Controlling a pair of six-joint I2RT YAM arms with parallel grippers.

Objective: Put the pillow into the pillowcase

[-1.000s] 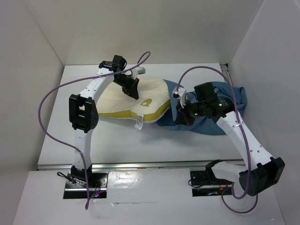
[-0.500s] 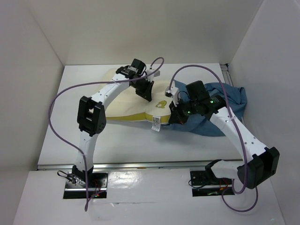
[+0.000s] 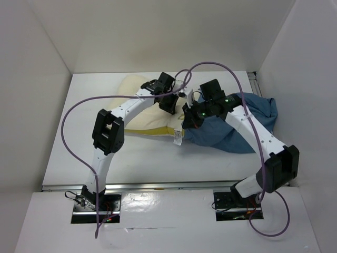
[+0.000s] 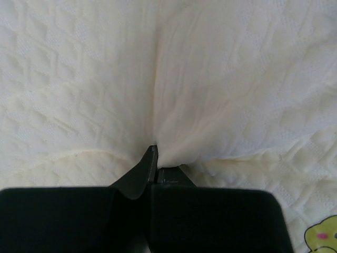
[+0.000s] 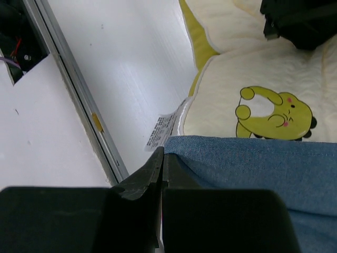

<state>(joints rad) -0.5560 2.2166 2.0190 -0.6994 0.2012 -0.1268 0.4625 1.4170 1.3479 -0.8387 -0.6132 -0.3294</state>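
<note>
Denim-blue pillowcase point(image 3: 231, 129) lies bunched at the right of the counter point(image 3: 73, 153) in the top view, its mouth toward the centre. The pillow point(image 3: 138, 113) lies to its left, mostly outside, with only its right end meeting the mouth. The right wrist view shows what the top view hides: the blue hem lies over the pillow's end just below the yellow logo point(image 5: 274, 112), and the white tag point(image 5: 160, 132) sticks out at the corner. The right gripper point(image 5: 162, 158) is closed tight on that hem. In the left wrist view the left gripper point(image 4: 157, 161) is pinched shut on a raised fold of cream pillow fabric. Both arms reach inward, their wrists nearly meeting mid-frame above the pillow's right end.
</note>
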